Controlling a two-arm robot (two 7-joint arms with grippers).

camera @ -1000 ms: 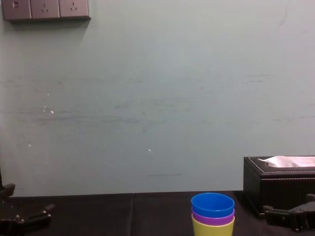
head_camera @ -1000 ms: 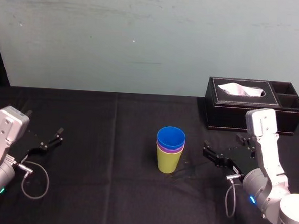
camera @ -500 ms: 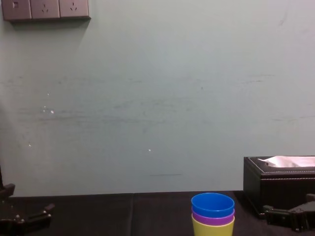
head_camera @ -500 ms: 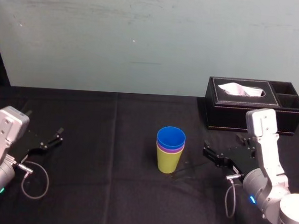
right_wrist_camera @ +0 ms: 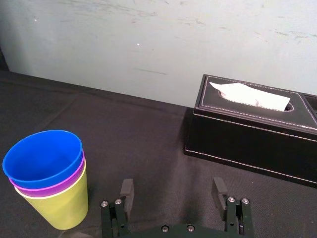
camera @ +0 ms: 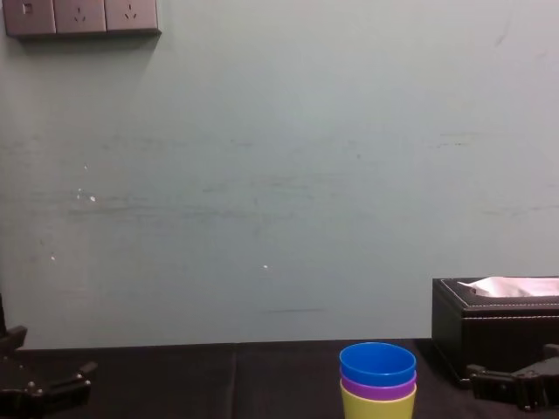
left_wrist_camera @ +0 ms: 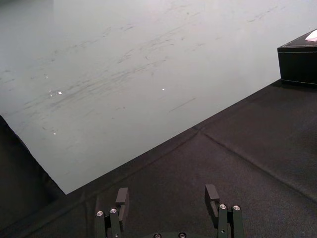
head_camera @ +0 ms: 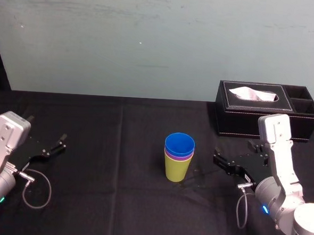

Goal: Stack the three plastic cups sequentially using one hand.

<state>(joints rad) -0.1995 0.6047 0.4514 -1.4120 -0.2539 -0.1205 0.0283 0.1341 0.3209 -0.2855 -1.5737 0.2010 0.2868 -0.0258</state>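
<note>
Stack: the blue cup (head_camera: pixel 179 144) is nested in the purple cup (camera: pixel 377 388), and that one in the lime-yellow cup (head_camera: pixel 176 171). It makes one upright tower in the middle of the black table (head_camera: pixel 114 205).
Long axis: vertical, mouths up, tapering down to the cloth.
Right gripper (head_camera: pixel 222 160): low over the cloth, fingers spread wide, nothing between them.
Key relation: the stack stands to this gripper's left, near but not touching. In the right wrist view the cups sit off to one side of the finger line, not between the fingers.
Nearer arm: the right one, clearly. The left gripper (head_camera: pixel 53 147) is well apart at the far left of the table, fingers also spread and empty, parked.
Tissue box (head_camera: pixel 264 111): behind the right gripper, toward the wall, apart from the stack.
Task read: all three cups are nested, so the stacking looks finished. By my judgement no further grasp is called for, and the right arm only has to keep off the tower.
</note>
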